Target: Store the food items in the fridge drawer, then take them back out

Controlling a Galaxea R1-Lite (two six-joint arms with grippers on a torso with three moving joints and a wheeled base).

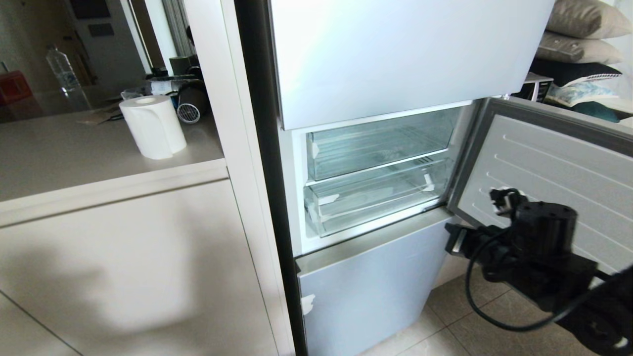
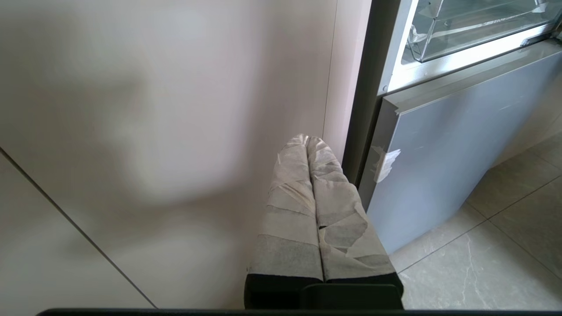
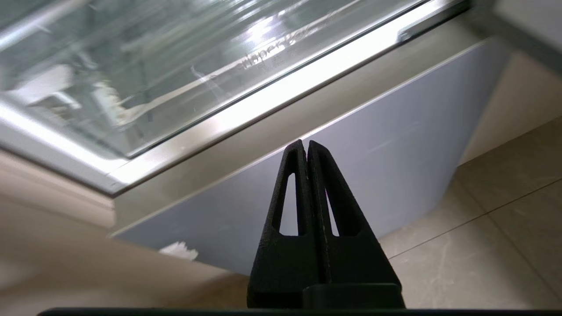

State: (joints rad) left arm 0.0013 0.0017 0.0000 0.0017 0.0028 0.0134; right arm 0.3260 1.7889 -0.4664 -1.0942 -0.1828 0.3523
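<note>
Clear fridge drawer (image 1: 376, 200) pushed in — right pincer (image 3: 307, 145) closed, empty, below its front lip

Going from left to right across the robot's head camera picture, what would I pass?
Water bottle → paper towel roll → clear fridge drawer → open fridge door, with the right arm's end effector low in front of it.

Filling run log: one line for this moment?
fridge door open | fridge drawer shut, empty | right gripper shut, below it | left gripper shut, parked
</note>
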